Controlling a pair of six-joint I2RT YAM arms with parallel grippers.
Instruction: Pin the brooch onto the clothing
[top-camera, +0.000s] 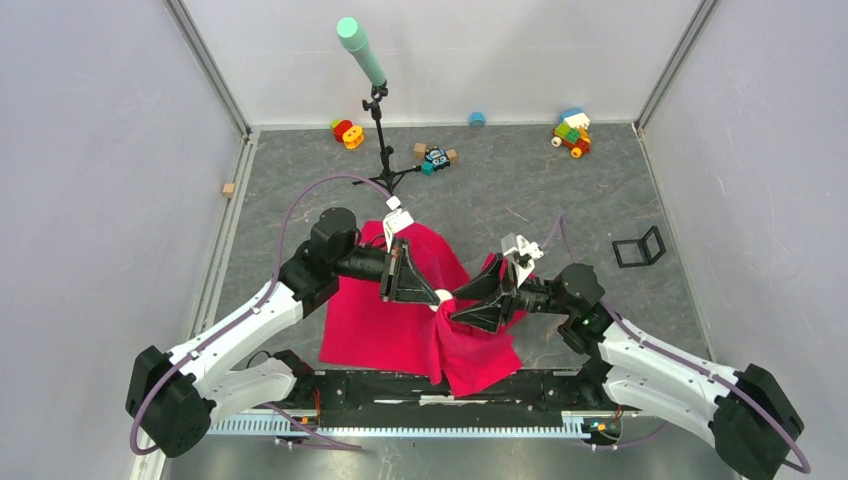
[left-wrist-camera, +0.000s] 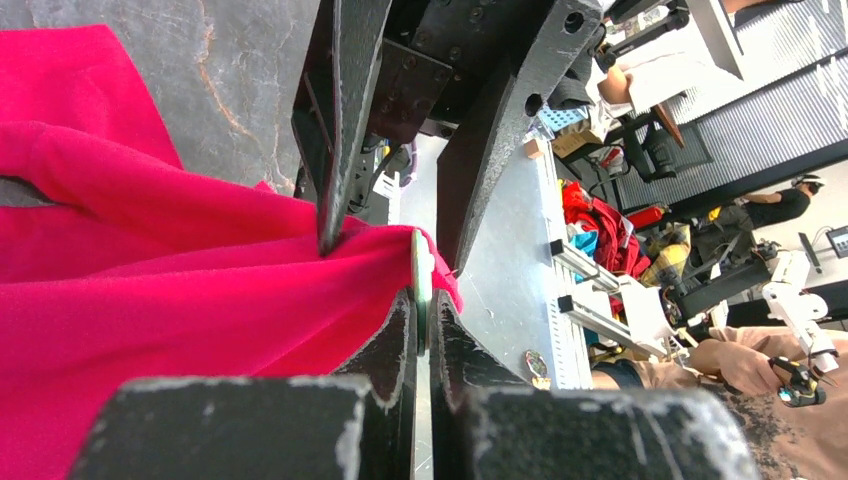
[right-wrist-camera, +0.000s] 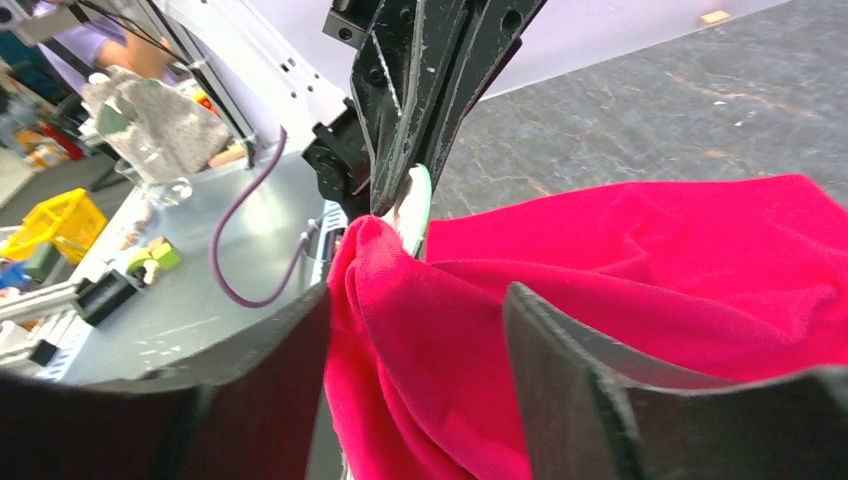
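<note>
Red shirt (top-camera: 385, 330), just the one, lies crumpled on the grey table (top-camera: 300, 190), and both arms meet over its right half. Overhead, starting at the left, I see one small wooden block (top-camera: 228, 189) near the wall. Next is my left gripper (top-camera: 432, 293) stretched across the cloth, with the right gripper (top-camera: 458, 306) nose to nose with it. That view gives me the brooch (top-camera: 443, 296) only as a pale speck between them.

The left wrist camera tells me more. The left jaws are pinched tight on the single brooch, which shows edge-on as a thin upright disc against a raised fold of shirt. Two right fingers (left-wrist-camera: 330, 150) hang in from above, one tip pressing the fold and the other just beside the brooch.

The right wrist camera gives the opposite side. The right jaws stand wide apart with the lifted fold between them, clamped on nothing. The brooch's pale face and green rim touch the top of that fold.

Along the back, left to right overhead, I count one stand (top-camera: 381, 140) with a green foam top and four lots of coloured toys (top-camera: 572, 132). One black bracket (top-camera: 640, 247) sits at the far right.
</note>
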